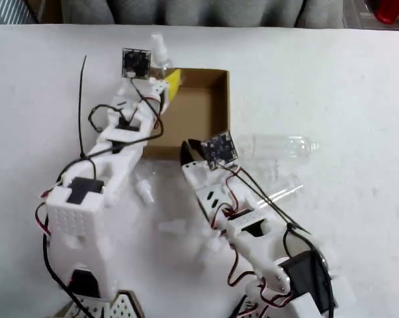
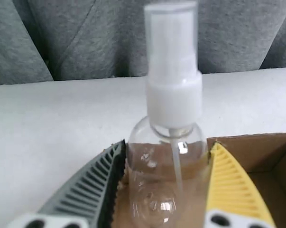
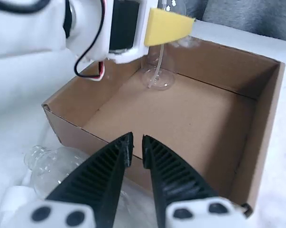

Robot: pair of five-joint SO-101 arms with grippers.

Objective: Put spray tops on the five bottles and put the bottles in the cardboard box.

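1. Cardboard box (image 1: 199,109): brown, matte, open-topped, w/ straight walls and square corners. It sits on a white table (image 1: 331,79).
2. Left gripper (image 2: 167,145): one ribbed grey finger and one ribbed yellow finger (image 2: 230,183), pressed against opposite sides of a bottle (image 2: 154,190). The bottle is clear plastic, round-bodied and upright.
3. Spray top (image 2: 173,90): white, smooth, cylindrical, seated on the bottle's neck. A thin dip tube runs down inside the bottle.
4. High view places the held bottle (image 1: 161,63) at the box's far corner on the left arm's side, approx. over the rim.
5. Right wrist view shows what the left wrist view hides: the bottle's rounded base (image 3: 157,78) is low inside the box, close to the back wall. Cannot tell if it touches the floor.
6. Right gripper (image 3: 137,142): two black ribbed fingers, nearly closed w/ a hairline gap and nothing between them. It sits just outside the box's near wall, aimed into the box.
7. High view adds a clear lying bottle (image 1: 278,147) on its side just beside the box, plus small white loose spray tops (image 1: 144,192) on the table between the arms.
8. Right wrist view adds a clear bottle by the near wall (image 3: 52,166), lying on the table outside the box.
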